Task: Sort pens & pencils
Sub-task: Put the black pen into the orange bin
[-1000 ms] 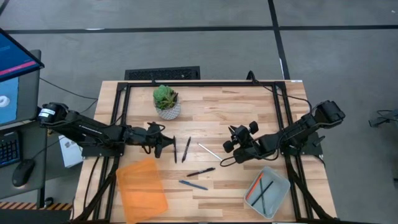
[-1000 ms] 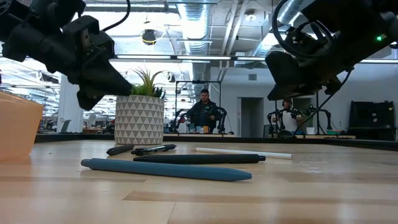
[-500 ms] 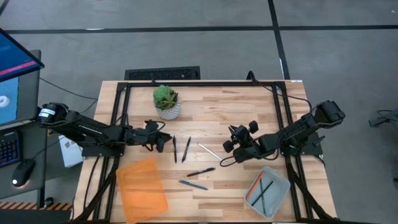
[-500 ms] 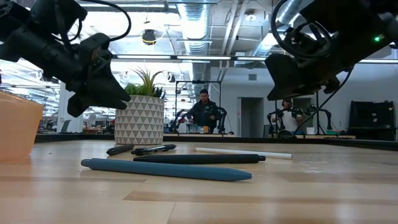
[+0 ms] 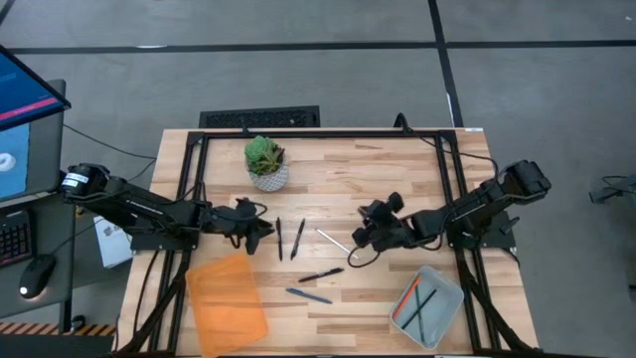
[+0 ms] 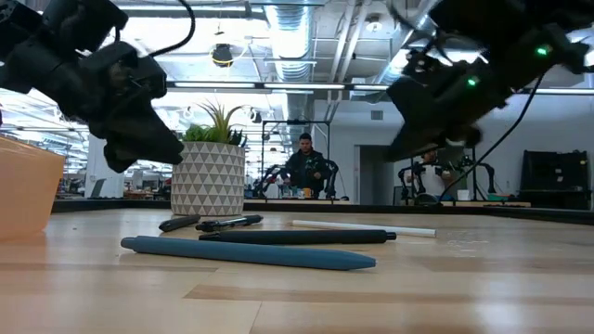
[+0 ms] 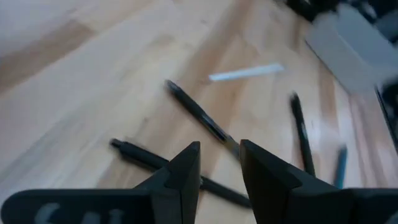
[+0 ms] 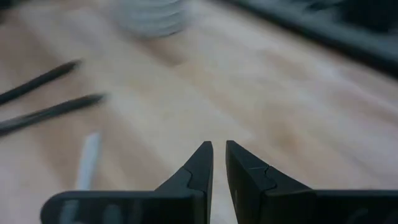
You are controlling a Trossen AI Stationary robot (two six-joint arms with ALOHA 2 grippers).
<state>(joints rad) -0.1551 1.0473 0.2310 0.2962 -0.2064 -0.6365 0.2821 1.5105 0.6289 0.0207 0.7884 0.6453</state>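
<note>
On the worktop (image 5: 328,184) four pens (image 5: 298,239) and one white pencil (image 5: 334,242) lie loose mid-table, so sorting looks half done: the left hand (image 5: 252,227), empty and parted, likely drops onto the nearest pen, while the right hand (image 5: 370,231), narrow and empty, nears the pencil.

Right wrist view is mostly smear: the white pot (image 8: 149,15) at top centre is cut off by the edge, and the pale stick (image 8: 87,162) at lower left is just a blur. In the low view the orange bin (image 6: 26,190) runs off the left edge. From above, the sticks in the grey tray (image 5: 447,298) at lower right are too small to sort by kind.
</note>
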